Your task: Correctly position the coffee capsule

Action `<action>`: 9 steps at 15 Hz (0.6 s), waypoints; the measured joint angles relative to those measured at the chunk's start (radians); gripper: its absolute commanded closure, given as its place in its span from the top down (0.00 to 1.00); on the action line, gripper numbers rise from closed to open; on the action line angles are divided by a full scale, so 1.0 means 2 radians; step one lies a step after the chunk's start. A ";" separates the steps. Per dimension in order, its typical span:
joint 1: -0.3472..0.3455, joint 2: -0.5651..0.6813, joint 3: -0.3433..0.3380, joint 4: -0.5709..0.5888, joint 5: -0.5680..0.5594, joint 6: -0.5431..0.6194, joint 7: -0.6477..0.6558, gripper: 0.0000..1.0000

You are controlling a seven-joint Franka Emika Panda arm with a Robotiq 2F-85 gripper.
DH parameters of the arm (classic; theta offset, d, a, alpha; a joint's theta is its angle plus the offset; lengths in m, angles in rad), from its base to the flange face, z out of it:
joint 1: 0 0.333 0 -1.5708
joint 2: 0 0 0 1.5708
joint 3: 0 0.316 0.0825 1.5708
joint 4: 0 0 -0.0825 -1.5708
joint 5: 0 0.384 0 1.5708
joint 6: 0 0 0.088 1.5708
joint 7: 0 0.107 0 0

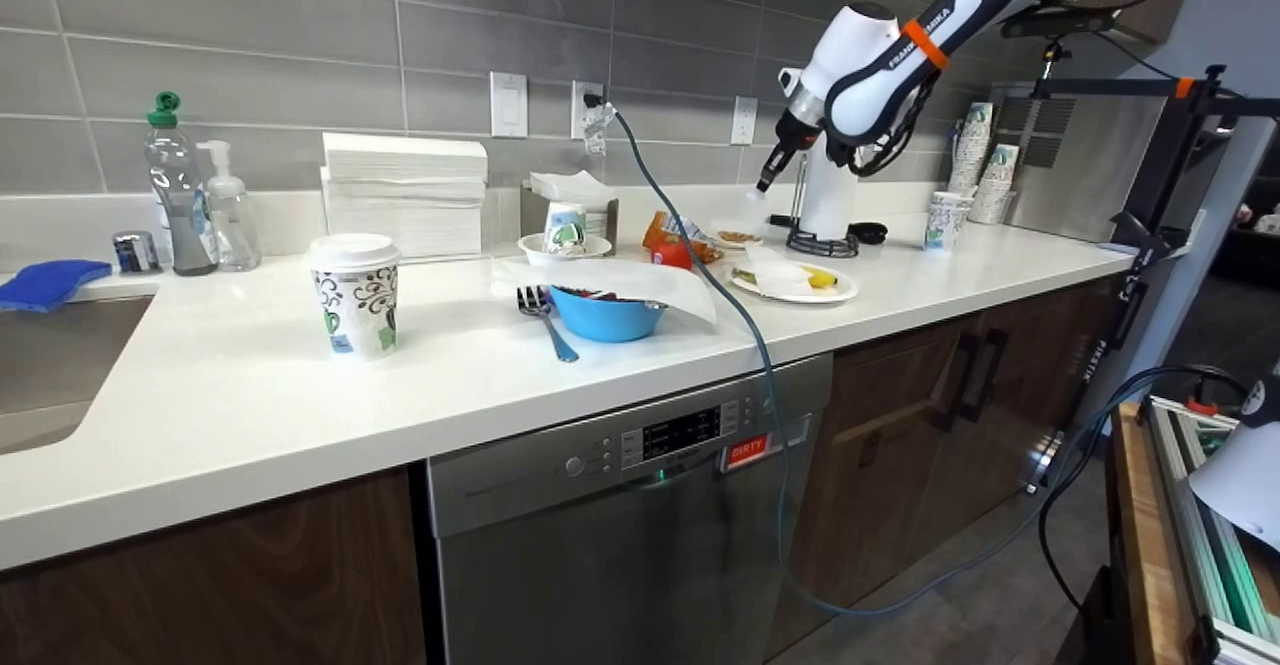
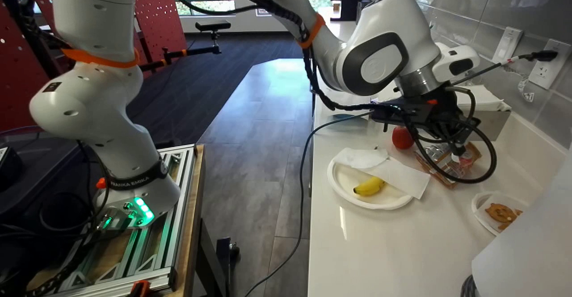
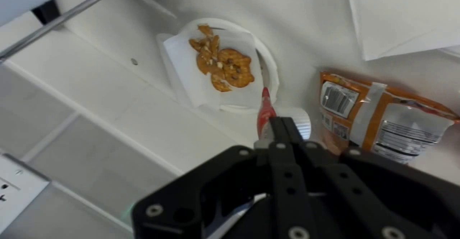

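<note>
The coffee capsule is a small white ribbed cup with a red lid seen edge-on. In the wrist view my gripper lies across it, with the two fingers almost together at the tips. The fingers hide the capsule's middle. In an exterior view a blurred whitish capsule hangs at the tip of my gripper, above the counter near the backsplash. In an exterior view my gripper has the white capsule at its tip, over the snack bag. It appears pinched and held in the air.
An orange snack bag and a small plate of crackers lie below. A paper towel holder stands beside the gripper. A plate holds a banana and napkins. A cable hangs across the counter.
</note>
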 measured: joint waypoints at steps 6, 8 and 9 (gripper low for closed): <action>0.179 0.023 -0.229 0.017 -0.143 -0.004 0.207 0.00; 0.253 0.046 -0.296 0.023 -0.167 -0.036 0.270 0.00; 0.290 0.059 -0.323 0.023 -0.177 -0.059 0.302 0.00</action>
